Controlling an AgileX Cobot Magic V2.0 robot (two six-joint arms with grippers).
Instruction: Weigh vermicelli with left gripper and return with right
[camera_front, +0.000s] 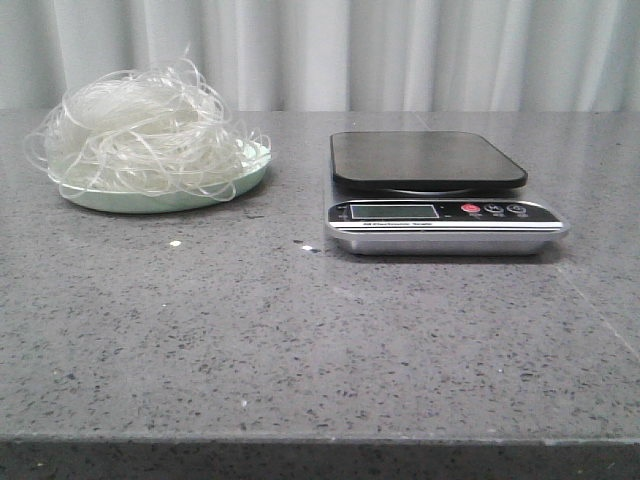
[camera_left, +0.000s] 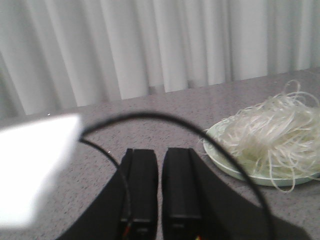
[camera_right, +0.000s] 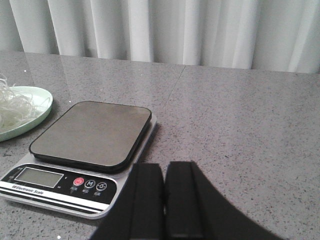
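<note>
Nearest to me, my left claw (camera_left: 160, 187) is hanging over the grey speckled bench (camera_front: 300, 340) with its two black fingers (camera_left: 141, 185) pressed together, gripping nothing, and a thin black cable (camera_left: 150, 117) is arching over them. My right claw (camera_right: 165, 197) is doing the same, its fingers (camera_right: 181, 200) lying side by side with only a thin seam between them and nothing pinched; it is hovering just on the near side of the scale (camera_front: 445, 195), by the corner away from the plate (camera_front: 165, 195). I am taking that scale as my landmark: it is sitting flat on the bench with its dark weighing platform (camera_front: 428, 160) bare, its display (camera_front: 393, 211) too faint to read, and a red button (camera_front: 470, 209) showing beside two smaller buttons on the front panel. To the left of the scale, apart from it and a little farther back, the pale green plate is resting on the bench, and the vermicelli (camera_front: 145, 135) is heaping on it as a loose whitish tangle, stray strands looping over the rim. Beyond the scale, past the far edge of the bench, a pale pleated curtain (camera_front: 400, 50) is hanging across the whole background.
</note>
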